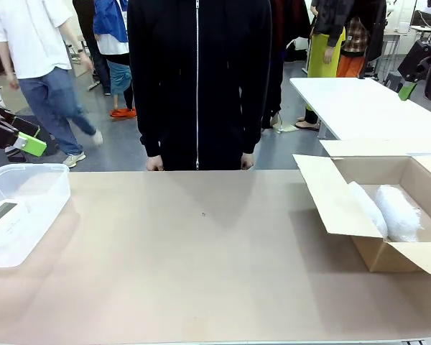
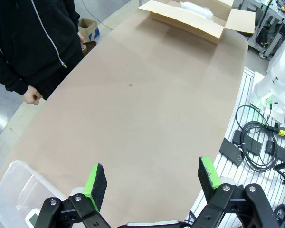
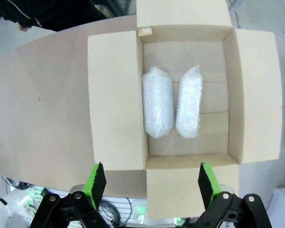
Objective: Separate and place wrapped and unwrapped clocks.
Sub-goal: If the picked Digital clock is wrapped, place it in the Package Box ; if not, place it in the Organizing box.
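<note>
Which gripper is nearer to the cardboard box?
The right gripper: it hangs open above the cardboard box holding two bubble-wrap bundles. The left gripper is open at the table's opposite end, by the plastic bin.

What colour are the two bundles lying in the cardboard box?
Whitish, translucent bubble wrap on both bundles; clearest in the right wrist view.

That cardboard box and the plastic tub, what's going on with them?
Nothing is being handled right now. Two bubble-wrapped bundles lie side by side in the open cardboard box, apart from each other. A white clock sits in the clear plastic tub. Both tools, left and right, hang open and empty. A person stands across the table, hands down.
</note>
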Controlling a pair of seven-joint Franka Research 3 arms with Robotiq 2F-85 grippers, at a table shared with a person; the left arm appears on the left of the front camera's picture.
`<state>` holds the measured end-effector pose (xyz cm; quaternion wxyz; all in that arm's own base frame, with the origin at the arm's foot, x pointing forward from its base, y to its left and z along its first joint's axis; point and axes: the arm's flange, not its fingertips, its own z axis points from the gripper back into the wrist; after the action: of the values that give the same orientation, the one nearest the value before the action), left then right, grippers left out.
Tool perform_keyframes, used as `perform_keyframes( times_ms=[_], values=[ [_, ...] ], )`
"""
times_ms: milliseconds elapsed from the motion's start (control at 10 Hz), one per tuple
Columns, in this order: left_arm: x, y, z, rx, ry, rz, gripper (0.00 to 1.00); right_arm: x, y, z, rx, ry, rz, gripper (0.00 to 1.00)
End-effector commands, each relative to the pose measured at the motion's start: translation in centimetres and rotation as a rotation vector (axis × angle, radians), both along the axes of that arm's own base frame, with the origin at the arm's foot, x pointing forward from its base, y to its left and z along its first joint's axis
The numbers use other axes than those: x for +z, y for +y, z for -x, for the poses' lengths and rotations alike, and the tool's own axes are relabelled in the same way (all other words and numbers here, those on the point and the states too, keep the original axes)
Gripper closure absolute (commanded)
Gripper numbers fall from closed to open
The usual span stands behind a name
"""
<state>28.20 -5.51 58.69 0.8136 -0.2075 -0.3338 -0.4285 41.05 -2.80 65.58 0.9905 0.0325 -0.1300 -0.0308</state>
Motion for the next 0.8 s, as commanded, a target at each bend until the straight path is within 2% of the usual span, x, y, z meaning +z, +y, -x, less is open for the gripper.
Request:
perform_keyframes(
  times_ms=[0, 500, 600, 700],
  values=[
    [-0.1, 0.0, 0.0, -0.012, -0.001, -0.007, 0.00, -0.4, -0.1, 0.3, 0.004, -0.005, -0.009, 0.00],
    [-0.1, 0.0, 0.0, -0.012, -0.001, -0.007, 0.00, 0.0, 0.0, 0.0, 0.000, 0.000, 0.000, 0.00],
    [-0.1, 0.0, 0.0, -0.012, -0.001, -0.007, 0.00, -0.4, 1.2, 0.4, 0.101, -0.014, -0.020, 0.00],
    [-0.1, 0.0, 0.0, -0.012, -0.001, -0.007, 0.00, -0.5, 1.3, 0.2, 0.047, 0.003, -0.029, 0.00]
  ],
)
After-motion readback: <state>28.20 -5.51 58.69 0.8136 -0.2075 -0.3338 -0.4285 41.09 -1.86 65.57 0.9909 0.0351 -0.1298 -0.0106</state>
